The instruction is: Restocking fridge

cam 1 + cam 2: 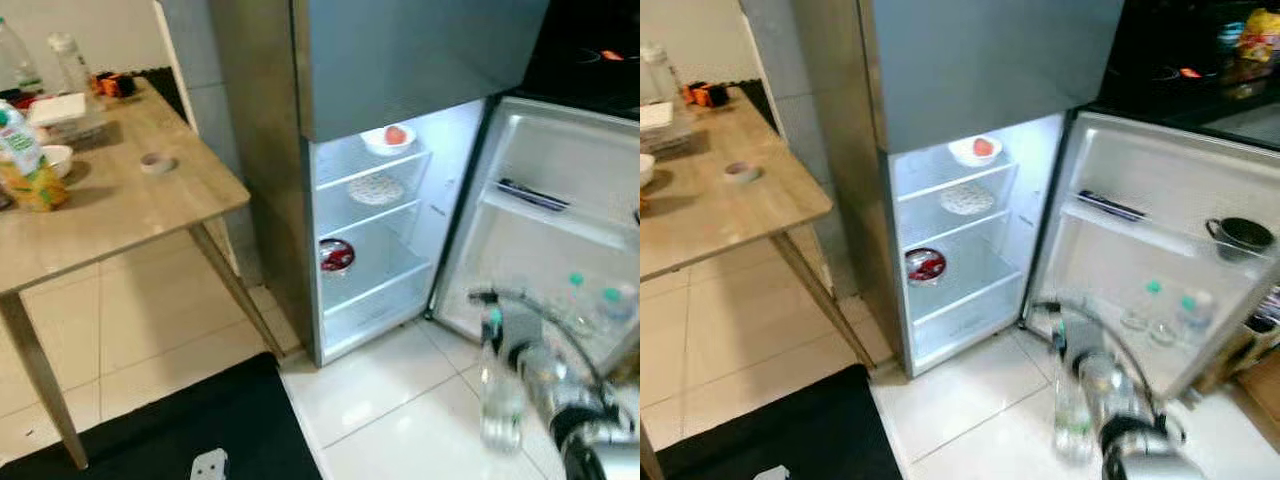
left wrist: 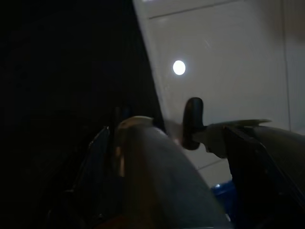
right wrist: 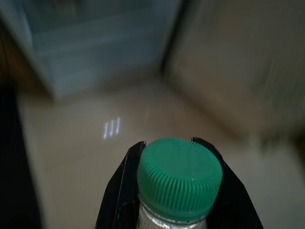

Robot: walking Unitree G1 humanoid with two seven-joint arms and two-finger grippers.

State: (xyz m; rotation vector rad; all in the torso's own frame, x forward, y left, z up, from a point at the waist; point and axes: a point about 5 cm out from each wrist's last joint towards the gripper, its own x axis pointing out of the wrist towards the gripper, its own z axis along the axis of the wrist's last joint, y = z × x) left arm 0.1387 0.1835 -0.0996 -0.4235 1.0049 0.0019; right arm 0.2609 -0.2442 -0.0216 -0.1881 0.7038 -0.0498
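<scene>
Clear green-capped btl (image 3: 179,179) upright, before open fridge (image 1: 370,230).

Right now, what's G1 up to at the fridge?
Mid restock. The right gripper is shut on a clear water bottle just below its green cap, holding it upright over the tiled floor in front of the open fridge. The door shelf already holds similar green-capped bottles. The fridge's inner shelves carry a few dishes. The left arm hangs idle. More groceries sit on the wooden table at left.
</scene>
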